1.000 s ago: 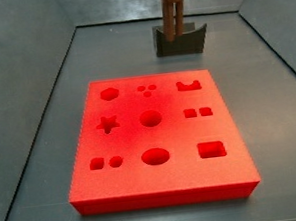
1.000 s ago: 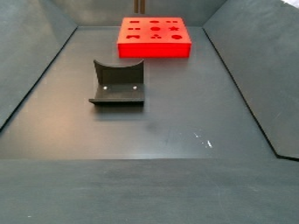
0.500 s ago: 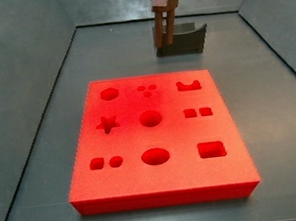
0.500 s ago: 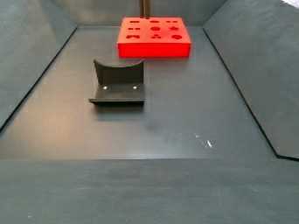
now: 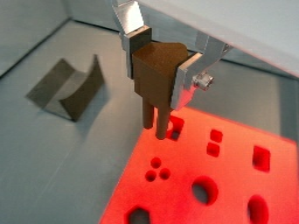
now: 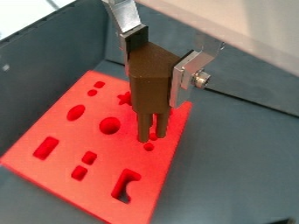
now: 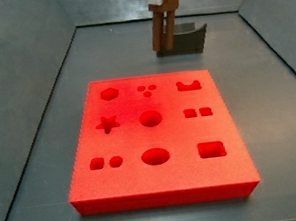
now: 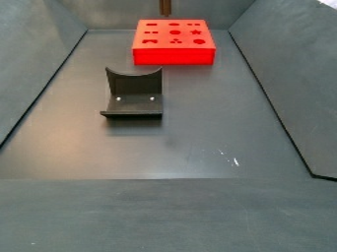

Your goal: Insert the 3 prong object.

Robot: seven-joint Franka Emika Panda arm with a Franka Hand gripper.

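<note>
Carrying the 3 prong object (image 5: pixel 156 79) clamped in the gripper (image 5: pixel 160 59), prongs down above the red board's (image 6: pixel 70 138) edge, we judge transport underway; next we line up over the three-dot hole (image 5: pixel 158 169) and lower.

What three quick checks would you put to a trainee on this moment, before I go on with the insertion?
1. True or false: the gripper is open and empty in both wrist views.
2. Which way do the prongs of the 3 prong object point? A: up into the gripper. B: down toward the red board. C: sideways toward the wall.
3. Fill in: the dark L-shaped piece standing on the floor, apart from the board, is the ___.

Key: 1 false, the fingers are clamped on the 3 prong object, above the board. 2 B. 3 fixture.
</note>
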